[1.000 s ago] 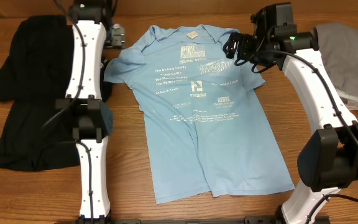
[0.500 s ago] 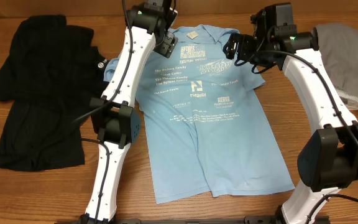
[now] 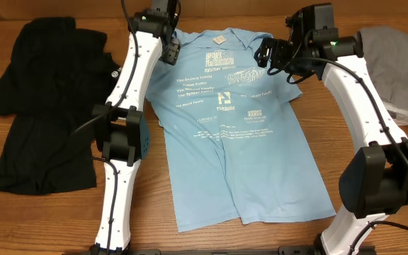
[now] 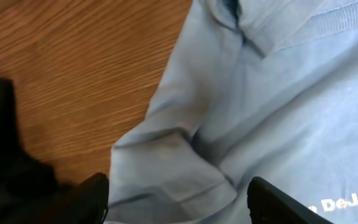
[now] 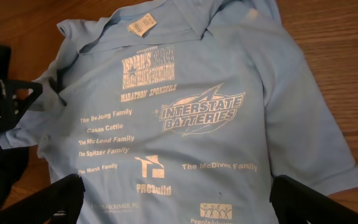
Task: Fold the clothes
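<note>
The light blue T-shirt lies flat on the table, white printed text facing up and collar at the far side. It also shows in the right wrist view. My left gripper is open and empty, low over the shirt's left sleeve and shoulder. The left wrist view shows the creased sleeve between its fingers. My right gripper is open and empty above the shirt's right shoulder. Its fingers frame the printed chest.
A black shirt with a small white logo is spread on the left, close to the blue sleeve. A grey garment lies at the far right. Bare wooden table surrounds the shirt.
My left arm swung from over the black shirt's edge to the blue shirt's collar, then back a little to the left shoulder. The right arm and shirt have not moved.
</note>
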Controlling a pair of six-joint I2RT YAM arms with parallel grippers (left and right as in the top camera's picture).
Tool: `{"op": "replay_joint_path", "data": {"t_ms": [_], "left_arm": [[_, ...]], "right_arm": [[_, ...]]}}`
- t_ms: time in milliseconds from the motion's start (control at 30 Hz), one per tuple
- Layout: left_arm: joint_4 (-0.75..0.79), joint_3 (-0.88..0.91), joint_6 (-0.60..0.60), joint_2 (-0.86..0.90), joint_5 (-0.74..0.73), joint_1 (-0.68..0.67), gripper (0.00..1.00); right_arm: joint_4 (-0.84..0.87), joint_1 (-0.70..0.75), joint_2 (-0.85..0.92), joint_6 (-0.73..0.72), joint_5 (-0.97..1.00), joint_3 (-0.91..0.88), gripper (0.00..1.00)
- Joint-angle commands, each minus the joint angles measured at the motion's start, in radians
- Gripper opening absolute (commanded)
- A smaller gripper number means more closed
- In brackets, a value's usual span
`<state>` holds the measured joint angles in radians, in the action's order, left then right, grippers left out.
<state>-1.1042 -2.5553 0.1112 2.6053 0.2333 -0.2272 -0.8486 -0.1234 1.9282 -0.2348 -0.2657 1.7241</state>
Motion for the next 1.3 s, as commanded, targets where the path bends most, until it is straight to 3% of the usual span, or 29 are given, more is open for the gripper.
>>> {"op": "replay_joint_path", "data": {"t_ms": [0,400,533,700,1033,1267], "left_arm": [[0.03,0.057,0.021,0.024,-0.024,-0.008,0.73],[0.152,0.214,0.023,0.024,-0.012,-0.006,0.64],[0.158,0.214,0.019,0.024,-0.012,-0.003,0.53],[0.137,0.214,0.003,0.024,0.048,-0.002,0.25],[0.057,0.167,-0.134,0.018,0.225,0.0,0.11],[-0.053,-0.026,-0.198,0.014,0.249,0.019,0.04]], "right_arm": [[0.005,0.0,0.002,0.004,-0.005,-0.005,1.0],[0.005,0.0,0.002,0.005,-0.005,-0.005,1.0],[0.006,0.0,0.002,0.004,-0.005,-0.005,1.0],[0.012,0.0,0.002,0.004,-0.005,-0.005,1.0],[0.021,0.0,0.002,0.003,-0.005,-0.005,1.0],[0.02,0.0,0.002,0.003,-0.005,-0.005,1.0]]}}
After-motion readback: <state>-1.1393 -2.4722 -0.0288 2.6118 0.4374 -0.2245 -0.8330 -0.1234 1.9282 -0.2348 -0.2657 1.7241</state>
